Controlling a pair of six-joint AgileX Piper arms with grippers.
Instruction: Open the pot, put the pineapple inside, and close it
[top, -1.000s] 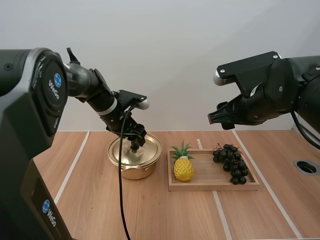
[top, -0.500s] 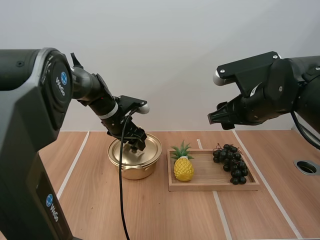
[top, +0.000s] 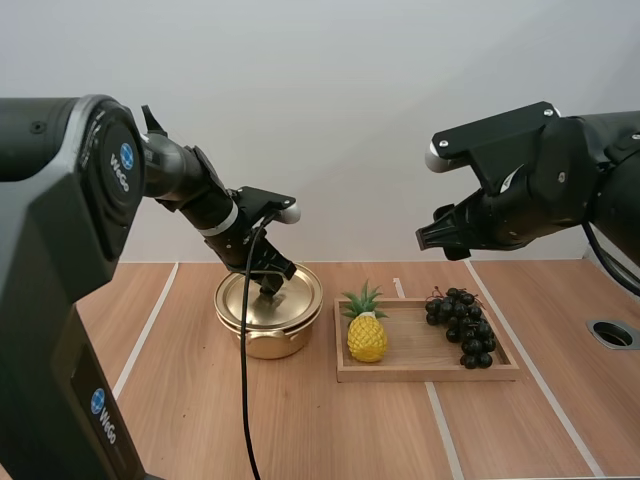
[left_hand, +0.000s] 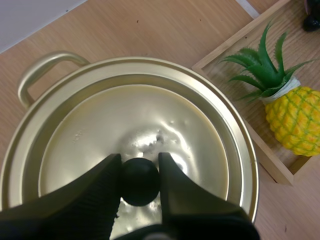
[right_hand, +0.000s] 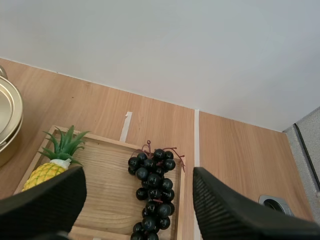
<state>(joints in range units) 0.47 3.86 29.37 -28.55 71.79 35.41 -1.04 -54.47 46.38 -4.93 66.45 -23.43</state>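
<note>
A: What is the left gripper (top: 270, 290) doing?

B: Its two black fingers are pinched narrow on the round black knob (left_hand: 140, 181) at the centre of the shallow golden metal lid (left_hand: 100, 130). The lid appears to rest on the golden metal pot (top: 262, 342), so the lift looks not yet made.

A: And the yellow plastic pineapple with green leaves (top: 367, 337)?

B: It lies on its side at the 9 o'clock end of the flat wooden tray (top: 430, 373), crown pointing to 12 o'clock. It is just beside the pot, at the pot's 3 o'clock.

A: Which arm is nearer?

B: The left, though it is occupied. The right gripper (top: 432, 238) hangs high with its fingers wide apart, and the pineapple lies toward its 7 o'clock. The bunch of dark grapes (top: 463, 327) fills the tray's 3 o'clock end. A grip from above, across the fruit's body, seems likely.
</note>
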